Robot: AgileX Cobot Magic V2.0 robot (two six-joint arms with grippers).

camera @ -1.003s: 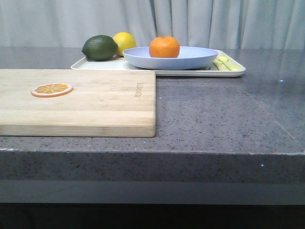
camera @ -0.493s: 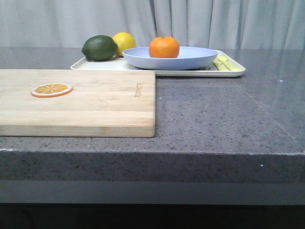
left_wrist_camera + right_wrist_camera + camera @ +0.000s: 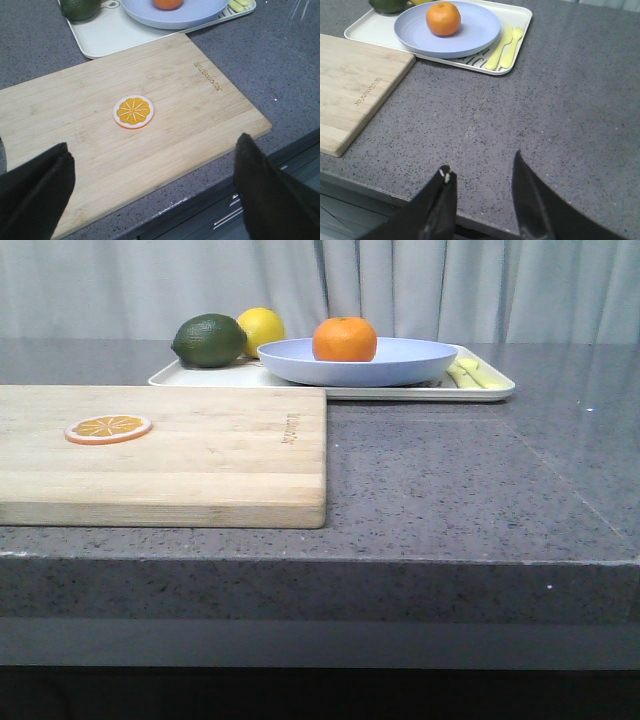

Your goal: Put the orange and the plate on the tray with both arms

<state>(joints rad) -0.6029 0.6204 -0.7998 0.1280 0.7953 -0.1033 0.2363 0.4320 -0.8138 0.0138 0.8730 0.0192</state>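
On the far side of the tabletop (image 3: 480, 490) you see the tray (image 3: 490, 390) carrying the plate (image 3: 400, 365), with the orange (image 3: 344, 339) resting in the plate, so the placing looks finished to you. Your left pincer (image 3: 150, 170) hangs wide and empty above the cutting board (image 3: 200, 115) and its orange slice (image 3: 133, 111); your right pincer (image 3: 482, 195) is parted, empty, above bare tabletop. Both stand well apart from the tray, probably clear of it on purpose. Neither arm shows from the front, and the avocado (image 3: 209, 340) partly hides the lemon (image 3: 265, 325).
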